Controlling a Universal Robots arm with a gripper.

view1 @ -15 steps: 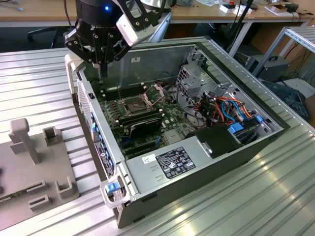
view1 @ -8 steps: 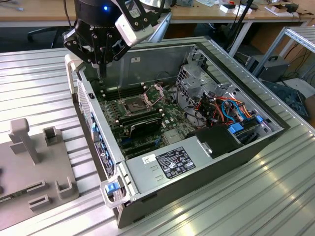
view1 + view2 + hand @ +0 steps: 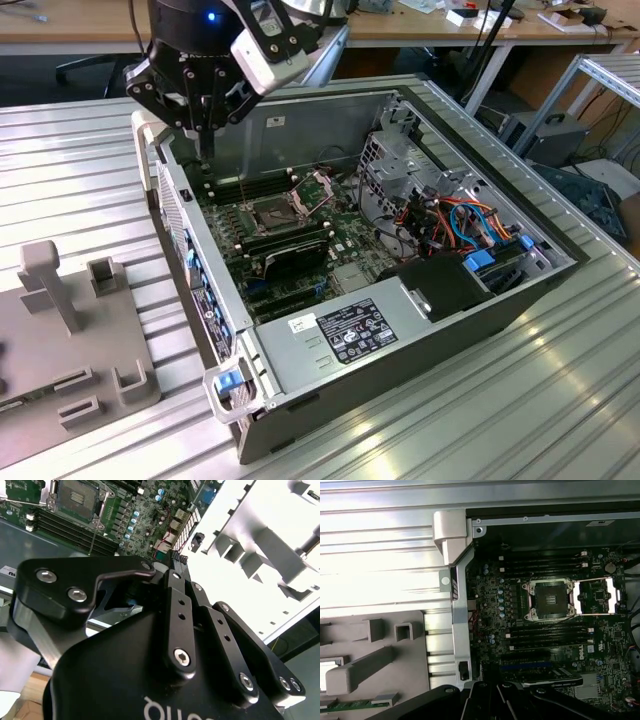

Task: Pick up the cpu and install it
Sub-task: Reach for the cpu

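My gripper point(image 3: 207, 160) hangs over the open computer case point(image 3: 400, 340), above the wall on the exterior view's left. Its fingers are drawn together and point down at the motherboard point(image 3: 340, 240). Its black linkage rises in the second wrist view point(image 3: 176, 572) and lines one edge of the first wrist view point(image 3: 490, 682). The dark square socket point(image 3: 272, 212) point(image 3: 551, 600) point(image 3: 77, 497) lies bare, with its hinged metal frame point(image 3: 316, 190) point(image 3: 597, 597) swung open beside it. The cpu is not between the fingers.
A grey fixture plate point(image 3: 70, 340) point(image 3: 370, 660) with raised posts and slots lies on the ribbed metal table point(image 3: 500, 420), outside the case on the exterior view's left. Black memory slots point(image 3: 545, 635) flank the socket. Cables point(image 3: 460, 225) and a power supply point(image 3: 350, 335) crowd the case's other end.
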